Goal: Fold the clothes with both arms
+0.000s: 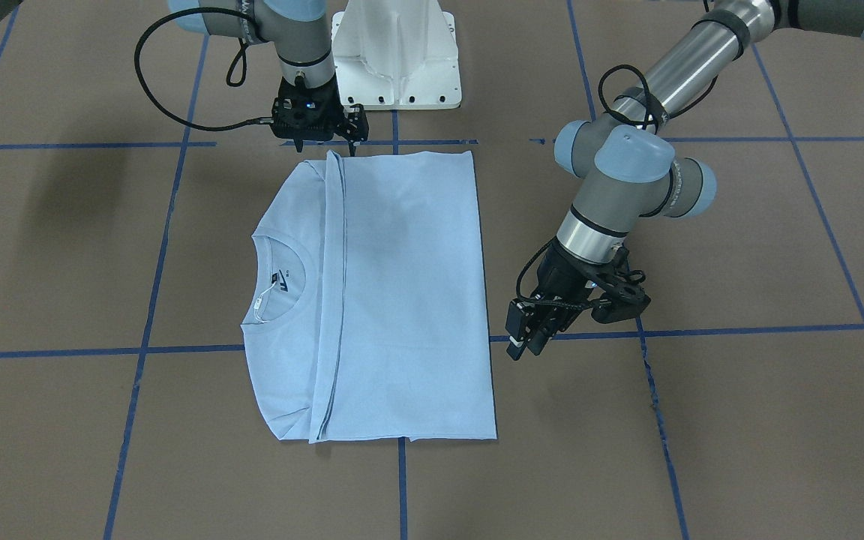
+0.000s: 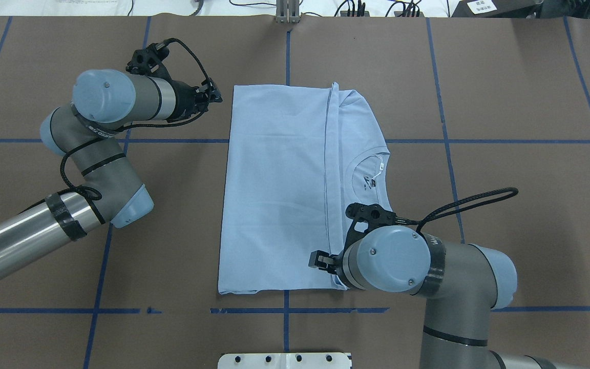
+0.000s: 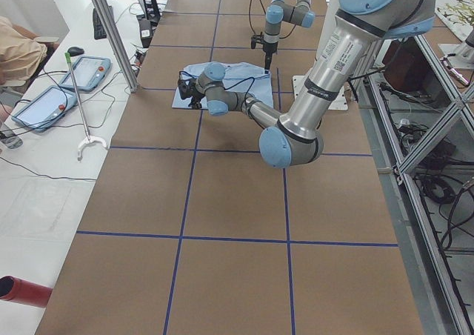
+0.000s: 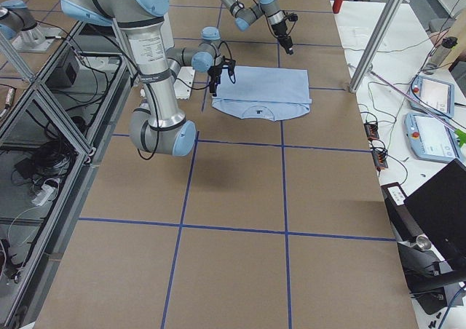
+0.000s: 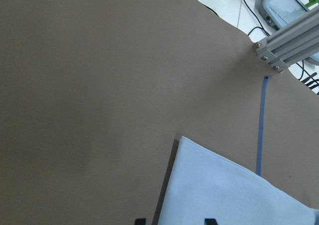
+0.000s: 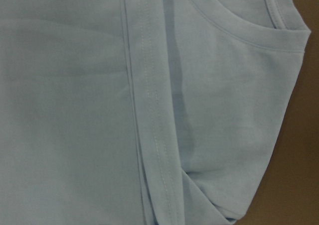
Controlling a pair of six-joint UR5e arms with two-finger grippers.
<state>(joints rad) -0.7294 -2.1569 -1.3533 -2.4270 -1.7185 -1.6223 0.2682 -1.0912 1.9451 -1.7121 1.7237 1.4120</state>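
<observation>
Overhead exterior view, seen from behind the robot. Nearest stands a white pedestal base [image 2: 285,360], a little short of the light blue T-shirt [image 2: 279,189]. The shirt lies flat on the brown table [image 2: 505,102], which is crossed by blue tape lines. The right arm [image 2: 459,277] bends over the shirt's near edge. The right gripper [image 1: 325,144] hangs where the hem band [image 2: 328,169] ends. I cannot tell how wide its claw is, and its wrist camera shows only cloth.

The shirt is straight-edged at the folded end but tapers at the collar end. Its hem lies across the chest, just short of the collar [image 2: 352,182], with the dark neck label [image 2: 370,182] showing. Farthest, the left gripper [image 2: 215,96] hovers just beside the shirt's far corner at the folded end. Its fingertips [image 5: 140,220] are spread, holding nothing.
</observation>
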